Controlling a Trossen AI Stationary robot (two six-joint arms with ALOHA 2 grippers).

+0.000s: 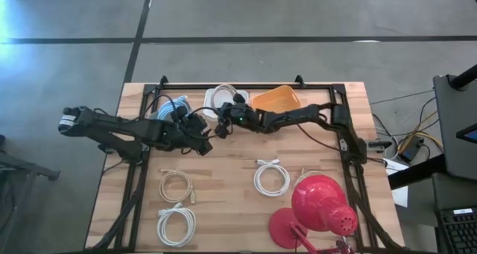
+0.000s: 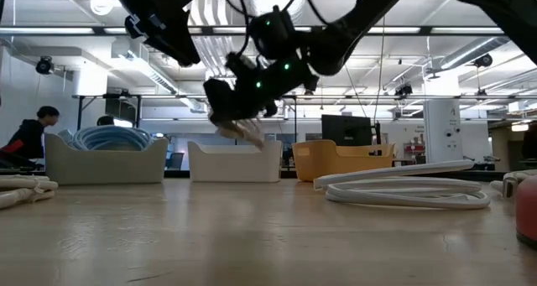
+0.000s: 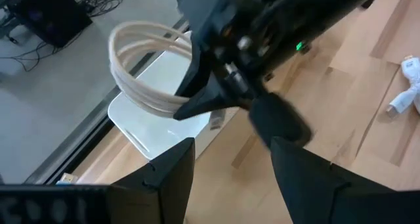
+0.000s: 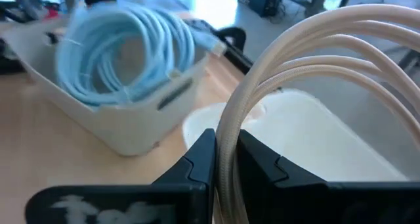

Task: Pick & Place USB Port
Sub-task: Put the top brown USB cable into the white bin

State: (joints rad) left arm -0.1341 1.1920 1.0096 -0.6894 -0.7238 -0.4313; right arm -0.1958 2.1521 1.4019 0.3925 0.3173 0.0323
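A coiled cream-white USB cable (image 3: pixel 149 71) hangs in my right gripper (image 1: pixel 223 126) above the white bin (image 1: pixel 220 97) at the far edge; the low view shows the coil (image 2: pixel 244 132) lifted clear of the table. In the right wrist view several strands (image 4: pixel 308 60) pass between the shut fingers. My left gripper (image 1: pixel 203 144) is open and hovers just near-left of the right one, touching nothing. A bin with a light-blue cable (image 1: pixel 167 107) stands left of the white bin, and an orange bin (image 1: pixel 277 99) right of it. My right gripper pinches several strands of the cream coil (image 4: pixel 227 152) together between its two fingers (image 4: pixel 200 159). It comes slanting down from the table's right. The coil is lifted clear and sticks out beyond the fingertips over the white bin (image 4: pixel 298 119).
Four more white or cream cable coils lie on the near half of the table (image 1: pixel 176 185) (image 1: pixel 176 224) (image 1: pixel 270 178). A red desk lamp (image 1: pixel 320 208) stands at the near right corner. A black frame (image 1: pixel 350 146) runs around the table's sides.
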